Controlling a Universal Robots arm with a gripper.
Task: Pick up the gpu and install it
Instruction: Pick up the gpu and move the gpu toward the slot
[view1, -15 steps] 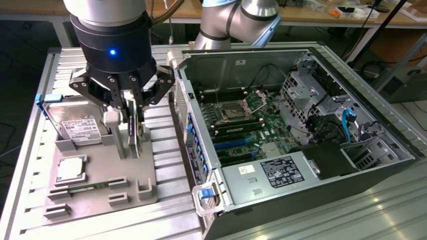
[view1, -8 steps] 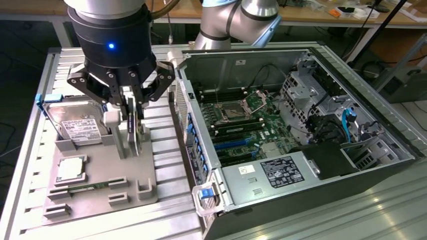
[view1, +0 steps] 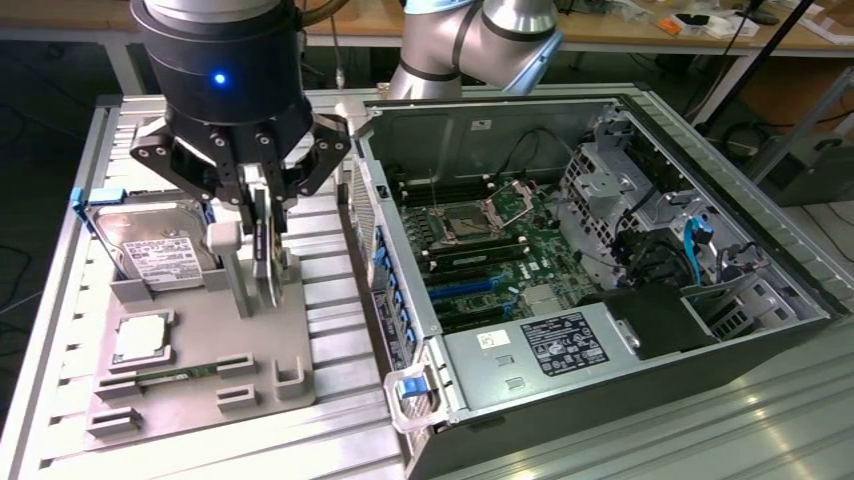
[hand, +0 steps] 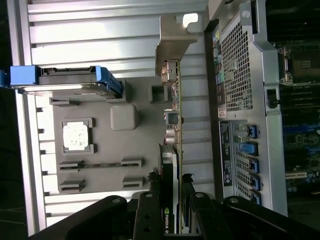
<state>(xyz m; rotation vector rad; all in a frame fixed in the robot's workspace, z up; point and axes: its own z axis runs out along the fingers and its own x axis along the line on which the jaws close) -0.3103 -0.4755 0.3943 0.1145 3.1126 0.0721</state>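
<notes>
Ribbed metal table (view1: 340, 410); the open PC case (view1: 747, 330) lies on its side, so we get the motherboard (view1: 494, 250) slots facing up; beside it, the grey parts tray (view1: 200, 400) props the hard drive (view1: 154, 250) at a tilt. Gripper (hand: 171, 181) over the tray, fingers pinching the gpu (hand: 176, 120) across its faces, card on edge, probably to suit a slot; we can't tell if it's clear of its holder.

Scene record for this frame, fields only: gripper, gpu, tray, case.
gripper: closed on the gpu, over the tray
gpu: upright on edge in the grip; whether it is clear of the tray, cannot tell
tray: hard drive and cpu sit in their holders
case: open, beside the tray on the exterior view's right; motherboard exposed
</notes>
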